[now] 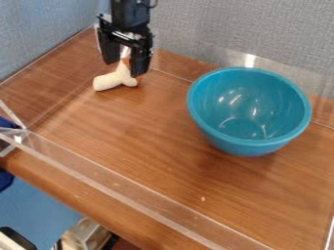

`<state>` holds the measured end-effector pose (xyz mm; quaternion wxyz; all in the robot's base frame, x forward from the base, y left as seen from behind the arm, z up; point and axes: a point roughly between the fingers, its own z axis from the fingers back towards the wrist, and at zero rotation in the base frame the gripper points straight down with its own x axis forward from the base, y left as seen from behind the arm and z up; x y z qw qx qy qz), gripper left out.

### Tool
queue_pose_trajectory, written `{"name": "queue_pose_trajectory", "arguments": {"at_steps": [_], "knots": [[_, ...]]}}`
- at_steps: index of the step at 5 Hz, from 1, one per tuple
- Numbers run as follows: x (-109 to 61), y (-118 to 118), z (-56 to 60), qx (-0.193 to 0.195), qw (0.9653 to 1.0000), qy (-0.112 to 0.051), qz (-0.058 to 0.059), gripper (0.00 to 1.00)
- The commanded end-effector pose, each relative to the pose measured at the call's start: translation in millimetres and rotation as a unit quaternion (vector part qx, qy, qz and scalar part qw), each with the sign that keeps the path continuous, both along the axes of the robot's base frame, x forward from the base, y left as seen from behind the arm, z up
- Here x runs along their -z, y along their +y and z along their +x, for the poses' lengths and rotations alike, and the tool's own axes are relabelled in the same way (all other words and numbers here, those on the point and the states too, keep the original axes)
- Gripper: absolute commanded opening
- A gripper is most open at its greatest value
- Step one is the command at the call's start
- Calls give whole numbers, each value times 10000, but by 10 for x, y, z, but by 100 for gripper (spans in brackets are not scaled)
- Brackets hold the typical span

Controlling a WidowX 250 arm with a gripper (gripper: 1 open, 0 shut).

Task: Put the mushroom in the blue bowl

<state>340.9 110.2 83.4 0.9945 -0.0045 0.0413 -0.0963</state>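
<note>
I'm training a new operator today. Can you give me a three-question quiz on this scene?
1. True or false: the mushroom lies inside the bowl.
2. The end effector is: A) shut on the mushroom, B) open above the mushroom, C) open over the bowl.
3. In the camera view, on which side of the bowl does the mushroom lie?

Key:
1. False. It lies on the table.
2. B.
3. To the left, near the back corner.
</note>
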Motion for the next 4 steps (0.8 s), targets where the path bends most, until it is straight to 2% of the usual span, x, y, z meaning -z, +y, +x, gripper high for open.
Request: {"name": "queue_pose_trajectory", "arguments": {"at_steps": [1, 2, 4], "knots": [[-82, 198, 206, 111, 9991, -379, 128, 100], [48, 301, 326, 219, 9988, -426, 139, 100], [75, 494, 495, 104, 9986, -517, 97, 100]]}}
